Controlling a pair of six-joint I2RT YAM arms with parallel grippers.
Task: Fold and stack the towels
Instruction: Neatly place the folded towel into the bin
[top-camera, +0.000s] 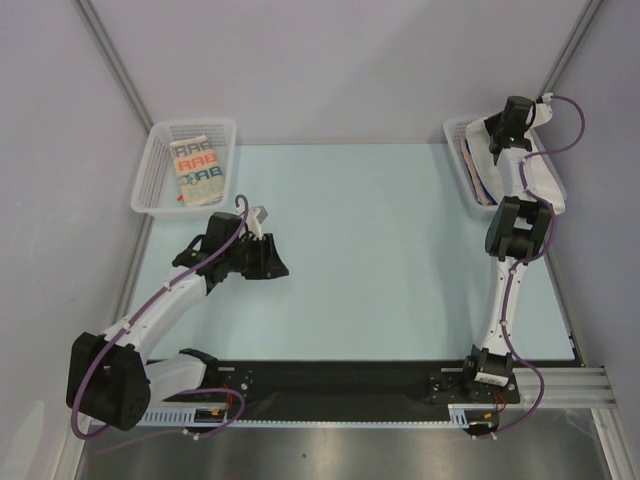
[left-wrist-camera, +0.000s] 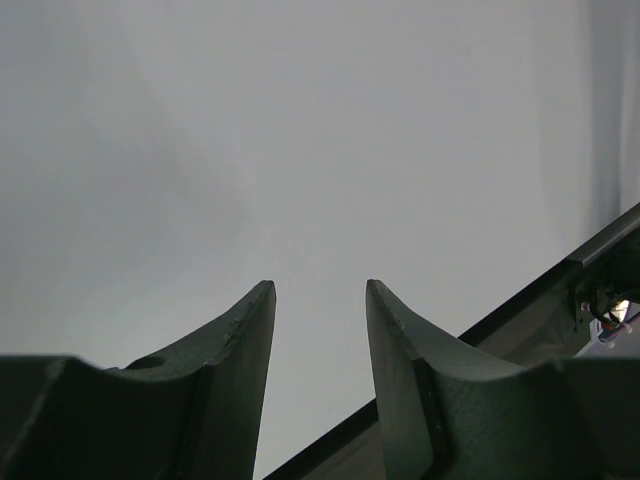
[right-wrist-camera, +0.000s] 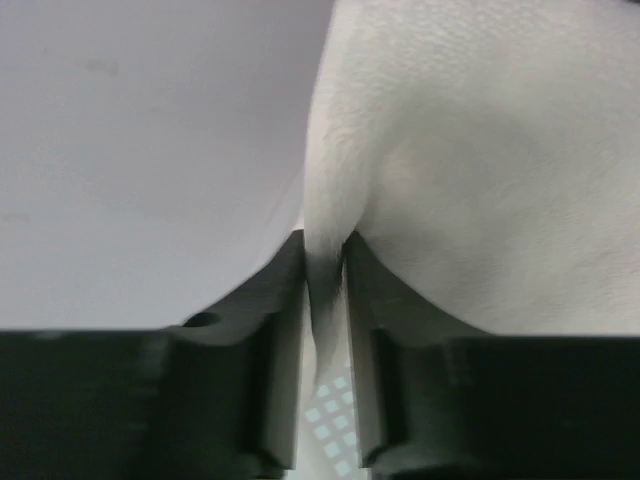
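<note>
Top external view shows the two arm bases at 6 o'clock, on the near edge of a pale blue table (top-camera: 380, 260). At about 8 o'clock the left claw (left-wrist-camera: 318, 290) hangs over bare tabletop. It is released, and the left wrist view shows its dark fingers spread apart with nothing between them. Farther off, at 10 o'clock, a white mesh plastic basket (top-camera: 150, 180) sits at the table's far left corner. A cream folded towel with colourful lettering (top-camera: 197, 165) lies flat inside it. At 2 o'clock a second white mesh basket (top-camera: 457, 150) stands at the far right corner, holding a pile of towels with pinkish and blue edges (top-camera: 482, 180). The right arm stretches up over that basket. In the right wrist view the right claw (right-wrist-camera: 323, 245) is clenched on a pinched fold of a plain white towel (right-wrist-camera: 480, 150). The cloth is squeezed in the narrow gap between the two fingers and billows out beyond them toward 1 o'clock.
</note>
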